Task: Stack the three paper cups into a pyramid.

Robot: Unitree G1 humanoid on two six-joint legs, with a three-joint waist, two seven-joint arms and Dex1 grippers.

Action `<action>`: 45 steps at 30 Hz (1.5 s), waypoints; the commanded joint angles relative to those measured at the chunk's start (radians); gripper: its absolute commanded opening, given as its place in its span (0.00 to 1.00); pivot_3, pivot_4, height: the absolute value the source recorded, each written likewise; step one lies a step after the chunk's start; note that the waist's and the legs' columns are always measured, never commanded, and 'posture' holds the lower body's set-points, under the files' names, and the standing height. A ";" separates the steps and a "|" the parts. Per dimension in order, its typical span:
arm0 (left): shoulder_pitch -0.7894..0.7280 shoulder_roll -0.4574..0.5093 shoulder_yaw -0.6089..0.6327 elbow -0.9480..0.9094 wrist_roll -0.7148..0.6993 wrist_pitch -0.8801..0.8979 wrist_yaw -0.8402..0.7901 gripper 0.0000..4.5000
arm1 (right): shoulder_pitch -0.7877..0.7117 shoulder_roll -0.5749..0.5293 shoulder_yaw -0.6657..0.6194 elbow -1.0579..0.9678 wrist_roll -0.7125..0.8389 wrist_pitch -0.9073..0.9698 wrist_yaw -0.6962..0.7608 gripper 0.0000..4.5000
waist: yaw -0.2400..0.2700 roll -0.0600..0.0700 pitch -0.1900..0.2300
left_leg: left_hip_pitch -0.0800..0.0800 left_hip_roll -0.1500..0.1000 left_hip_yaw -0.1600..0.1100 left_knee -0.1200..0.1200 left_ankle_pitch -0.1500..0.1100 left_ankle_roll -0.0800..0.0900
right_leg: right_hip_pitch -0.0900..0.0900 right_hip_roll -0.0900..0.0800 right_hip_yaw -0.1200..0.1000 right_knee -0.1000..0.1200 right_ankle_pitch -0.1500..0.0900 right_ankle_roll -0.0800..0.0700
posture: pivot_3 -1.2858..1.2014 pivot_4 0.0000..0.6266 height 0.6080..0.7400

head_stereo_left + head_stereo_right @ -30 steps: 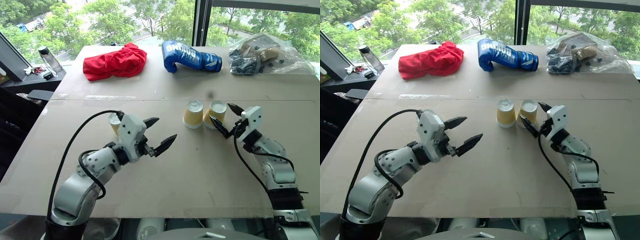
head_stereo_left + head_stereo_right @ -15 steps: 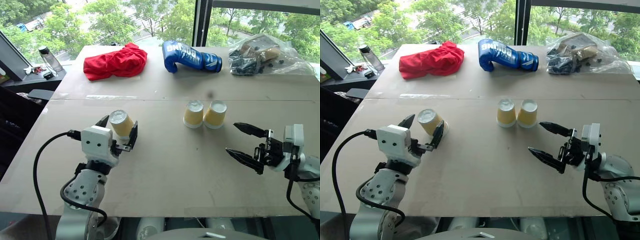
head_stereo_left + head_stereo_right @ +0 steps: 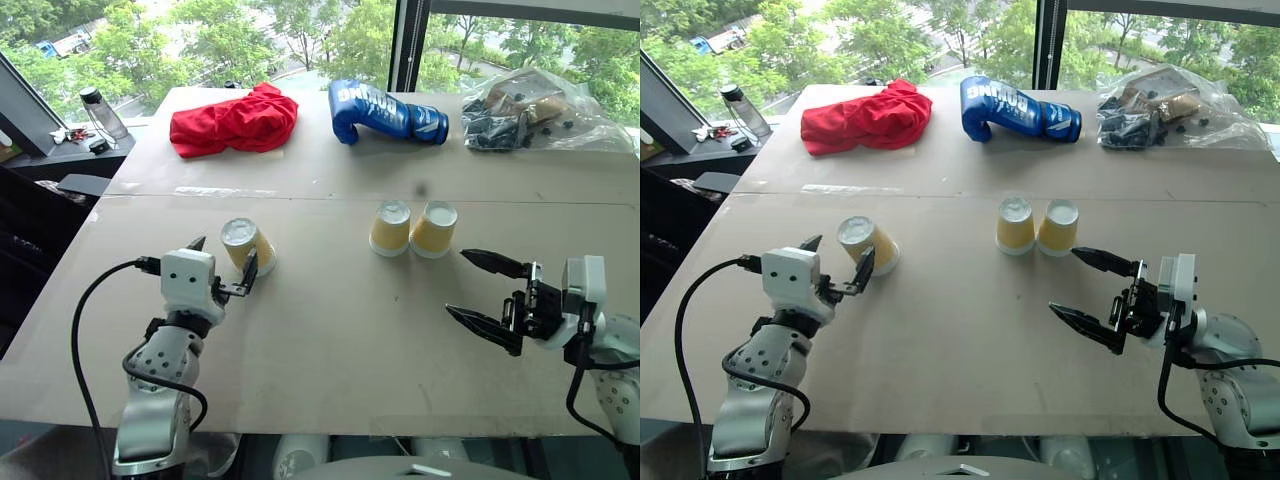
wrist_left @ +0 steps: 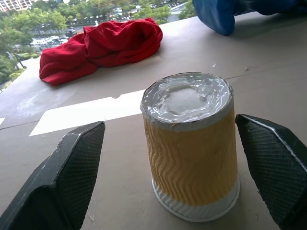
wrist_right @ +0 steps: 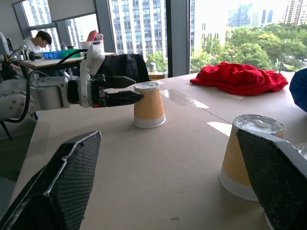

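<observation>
1. Left end effector sits at about 8 o'clock on the counter, its two black fingers spread wide on either side of a single paper cup. In the left wrist view the cup stands upside down between the fingers with a clear gap on each side, so nothing is gripped yet.
2. Right end effector hangs released at about 4 o'clock, fingers apart and pointing across the counter toward the left arm. It holds nothing and sits well short of the cups.
3. Two more paper cups stand inverted and side by side near the counter's centre, at about 1 o'clock from the middle. They look touching or very nearly so; I cannot tell which. They read as the base of the pyramid.
4. Judged from this layout, the step in hand is picking up the third cup. The next move calls for closing the left fingers on the ribbed sleeve, gently enough not to crush it, then lifting and carrying it over to set it across the two white bases.
5. Beyond, a red cloth lies at 11 o'clock, a blue boxing glove at 12, and a clear plastic bag at 1; the bag's contents are hard to make out.
6. A person sits at a far desk in the right wrist view.
</observation>
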 commanded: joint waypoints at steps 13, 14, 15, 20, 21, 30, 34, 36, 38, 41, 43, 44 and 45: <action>-0.134 -0.006 0.016 0.147 -0.053 -0.099 -0.045 0.84 | -0.004 0.011 -0.002 -0.060 0.008 0.002 -0.040 1.00 | -0.001 0.000 0.000 | 0.000 0.000 0.000 0.000 0.000 0.000 | 0.000 0.000 0.000 0.000 0.000 0.000 | 0.52 0.24 1.00; -0.135 -0.007 0.017 0.150 -0.055 -0.101 -0.045 0.73 | -0.003 0.012 -0.002 -0.062 0.009 0.002 -0.042 1.00 | -0.001 0.000 0.000 | 0.000 0.000 0.000 0.000 0.000 0.000 | 0.000 0.000 0.000 0.000 0.000 0.000 | 0.52 0.24 1.00; -0.136 -0.007 0.017 0.151 -0.055 -0.102 -0.046 0.62 | -0.003 0.012 -0.002 -0.063 0.010 0.003 -0.043 1.00 | -0.001 0.000 0.000 | 0.000 0.000 0.000 0.000 0.000 0.000 | 0.000 0.000 0.000 0.000 0.000 0.000 | 0.52 0.24 1.00; -0.144 -0.014 0.010 0.156 -0.071 -0.093 -0.050 0.48 | -0.002 0.015 -0.003 -0.070 0.019 0.007 -0.054 1.00 | 0.000 0.000 0.000 | 0.000 0.000 0.000 0.000 0.000 0.000 | 0.000 0.000 0.000 0.001 0.000 0.000 | 0.52 0.24 1.00; -0.146 -0.013 0.009 0.156 -0.069 -0.094 -0.049 0.48 | -0.002 0.015 -0.005 -0.070 0.021 0.007 -0.056 1.00 | 0.000 0.000 0.000 | 0.000 0.000 0.000 0.000 0.000 0.000 | 0.000 0.000 0.000 0.001 0.000 0.000 | 0.52 0.24 1.00; -0.372 0.076 -0.039 0.200 -0.066 -0.074 -0.141 0.48 | -0.003 0.019 -0.034 -0.052 0.023 -0.007 -0.064 1.00 | 0.012 -0.001 0.001 | 0.000 0.000 -0.001 0.001 0.000 0.000 | 0.000 0.001 -0.005 0.002 0.000 0.000 | 0.52 0.24 1.00; -0.643 0.098 -0.117 0.333 -0.094 -0.023 -0.262 0.48 | -0.006 0.028 -0.073 -0.014 0.021 -0.025 -0.082 1.00 | 0.023 -0.002 0.001 | 0.000 -0.001 -0.001 0.002 0.000 0.000 | 0.000 0.001 -0.006 0.002 0.000 0.001 | 0.52 0.24 1.00; -0.794 0.089 -0.152 0.432 -0.104 -0.011 -0.321 0.48 | -0.008 0.035 -0.101 -0.001 0.025 -0.030 -0.099 1.00 | 0.024 -0.003 0.002 | -0.001 -0.005 -0.002 0.003 0.000 -0.001 | 0.000 0.001 -0.008 0.002 0.000 0.001 | 0.52 0.24 1.00; -0.913 0.068 -0.171 0.518 -0.121 0.002 -0.365 0.48 | -0.011 0.041 -0.121 0.000 0.022 -0.032 -0.121 1.00 | 0.018 -0.004 0.002 | -0.002 -0.005 -0.002 0.003 0.001 -0.001 | 0.000 0.001 -0.007 0.002 0.000 0.001 | 0.52 0.24 1.00; -1.041 0.036 -0.204 0.606 -0.151 0.030 -0.452 0.48 | -0.014 0.048 -0.140 -0.008 0.000 -0.028 -0.178 1.00 | 0.007 -0.004 0.002 | -0.002 -0.005 0.000 0.003 0.003 -0.004 | -0.001 0.002 -0.005 0.002 0.000 0.002 | 0.52 0.24 1.00; -1.095 0.015 -0.228 0.645 -0.171 0.047 -0.515 0.48 | -0.014 0.047 -0.147 -0.011 -0.017 -0.031 -0.203 1.00 | 0.000 -0.003 0.003 | -0.002 -0.005 0.000 0.001 0.003 -0.005 | -0.002 0.002 -0.005 0.002 -0.001 0.003 | 0.52 0.24 1.00; -1.119 0.004 -0.243 0.663 -0.177 0.051 -0.549 0.48 | -0.013 0.049 -0.152 -0.013 -0.027 -0.035 -0.218 1.00 | -0.001 -0.004 0.003 | -0.002 -0.004 0.000 0.001 0.003 -0.005 | -0.002 0.003 -0.005 0.002 -0.001 0.003 | 0.52 0.24 1.00; -1.141 -0.007 -0.258 0.684 -0.179 0.051 -0.583 0.48 | -0.014 0.051 -0.157 -0.016 -0.037 -0.036 -0.240 1.00 | -0.004 -0.003 0.003 | -0.002 -0.004 -0.001 0.001 0.003 -0.005 | -0.002 0.003 -0.006 0.002 -0.001 0.003 | 0.52 0.24 1.00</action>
